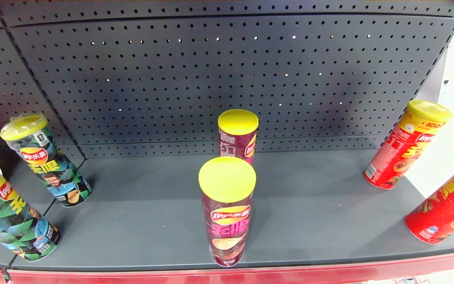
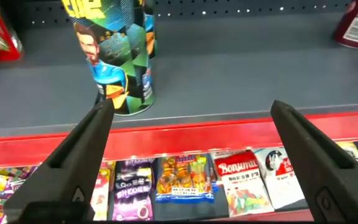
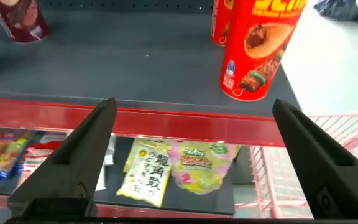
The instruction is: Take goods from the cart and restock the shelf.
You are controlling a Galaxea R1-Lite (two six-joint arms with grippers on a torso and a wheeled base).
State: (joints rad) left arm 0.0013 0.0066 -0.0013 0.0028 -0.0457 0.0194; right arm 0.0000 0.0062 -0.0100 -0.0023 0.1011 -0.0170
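Observation:
Two purple chip cans with yellow lids stand in a row mid-shelf, the front can point(image 1: 227, 213) near the red shelf edge point(image 1: 235, 274) and the rear can point(image 1: 237, 136) by the back panel. Two green-blue cans point(image 1: 47, 161) stand at the left and two red cans point(image 1: 406, 146) at the right. My left gripper point(image 2: 191, 118) is open and empty, below and in front of the shelf edge, facing a green-blue can point(image 2: 117, 56). My right gripper point(image 3: 194, 115) is open and empty too, in front of the edge near a red can point(image 3: 257, 50).
A dark pegboard point(image 1: 227, 79) backs the grey shelf point(image 1: 309, 205). Packaged snacks point(image 2: 185, 180) lie on the shelf below, also seen as snacks point(image 3: 166, 165) in the right wrist view. A pink wire cart point(image 3: 328, 168) sits at the right. Wide gaps separate the can groups.

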